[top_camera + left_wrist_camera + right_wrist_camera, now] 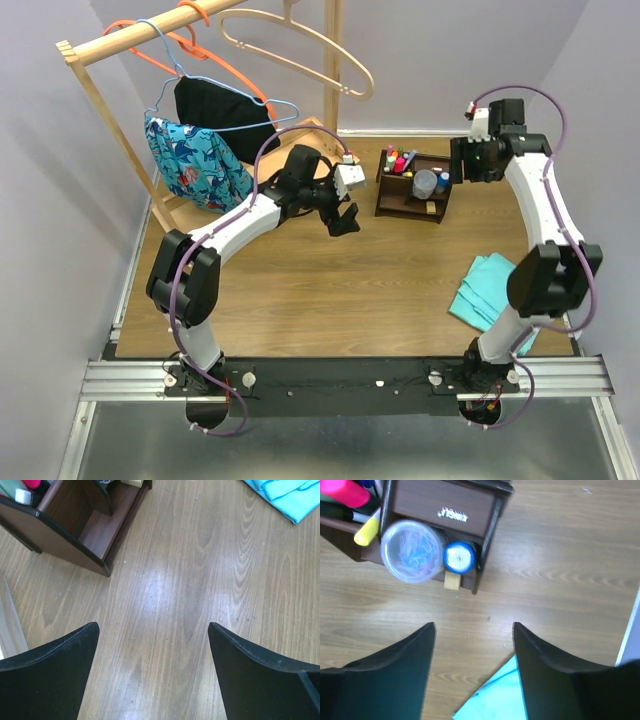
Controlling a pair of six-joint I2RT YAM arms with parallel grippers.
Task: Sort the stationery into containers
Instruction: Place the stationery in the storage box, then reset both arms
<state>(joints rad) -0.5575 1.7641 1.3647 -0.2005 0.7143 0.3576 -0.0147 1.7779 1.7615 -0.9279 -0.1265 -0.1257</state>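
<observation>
The dark brown organizer (405,200) stands at the back of the table with the stationery in it. Pink and yellow-capped markers (366,531) lie in its left compartment. A round cup (412,551) holding purple clips, a blue-capped item (459,557) and a tan eraser (452,581) sit in its front part. My right gripper (474,627) hovers just right of the organizer, open, with bare wood and a corner of the teal cloth showing between its fingers. My left gripper (153,626) hangs wide open and empty over the table, to the left of the organizer (75,525).
A folded teal cloth (487,288) lies at the right, near the right arm's base. A pale wooden clothes rack (110,40) with hangers and a blue patterned garment (195,165) fills the back left corner. The table's right edge shows as a pale strip (629,625).
</observation>
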